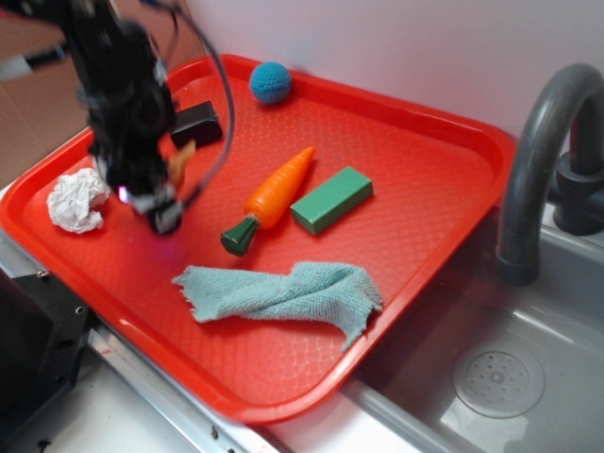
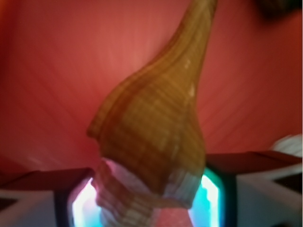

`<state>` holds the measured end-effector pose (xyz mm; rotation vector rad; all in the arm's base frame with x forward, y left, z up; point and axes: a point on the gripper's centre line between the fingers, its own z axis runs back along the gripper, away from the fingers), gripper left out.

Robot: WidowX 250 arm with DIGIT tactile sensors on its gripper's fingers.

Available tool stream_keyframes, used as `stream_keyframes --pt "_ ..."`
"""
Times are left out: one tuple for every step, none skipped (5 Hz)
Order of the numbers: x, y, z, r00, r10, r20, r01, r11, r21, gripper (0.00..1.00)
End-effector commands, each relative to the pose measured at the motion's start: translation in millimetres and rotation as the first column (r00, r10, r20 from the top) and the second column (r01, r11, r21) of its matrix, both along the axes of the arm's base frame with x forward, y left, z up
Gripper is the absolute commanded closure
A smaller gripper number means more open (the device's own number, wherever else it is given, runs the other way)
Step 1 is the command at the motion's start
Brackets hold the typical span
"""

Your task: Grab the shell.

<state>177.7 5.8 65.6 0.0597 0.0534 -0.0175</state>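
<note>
The shell (image 2: 151,137) is pinched between the gripper (image 1: 162,212) fingers above the red tray (image 1: 425,189) | flanked by one paper ball (image 1: 77,200), one carrot (image 1: 274,196), one green block (image 1: 330,199), one cloth (image 1: 283,294), one blue ball (image 1: 270,82).

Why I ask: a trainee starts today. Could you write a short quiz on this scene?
1. True or false: the ball lies on the tray.
2. What lies beside the carrot? A) block B) ball C) paper
3. Fill in: in the wrist view, the ___ sits between the gripper fingers.

Key: 1 true; 2 A; 3 shell.
</note>
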Motion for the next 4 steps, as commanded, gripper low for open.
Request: stream_keyframes --pt "6 -18 110 0.985 -0.013 0.170 0.036 0.990 -0.134 1.00" --pt "-3 -25 136 0.979 -0.014 0.205 0.056 0.978 -0.201 1.00" --pt "-6 -27 137 0.976 0.021 0.216 0.032 0.970 -0.241 1.00" --pt "-1 -27 127 0.988 -0.047 0.148 0.080 0.971 -0.225 1.00"
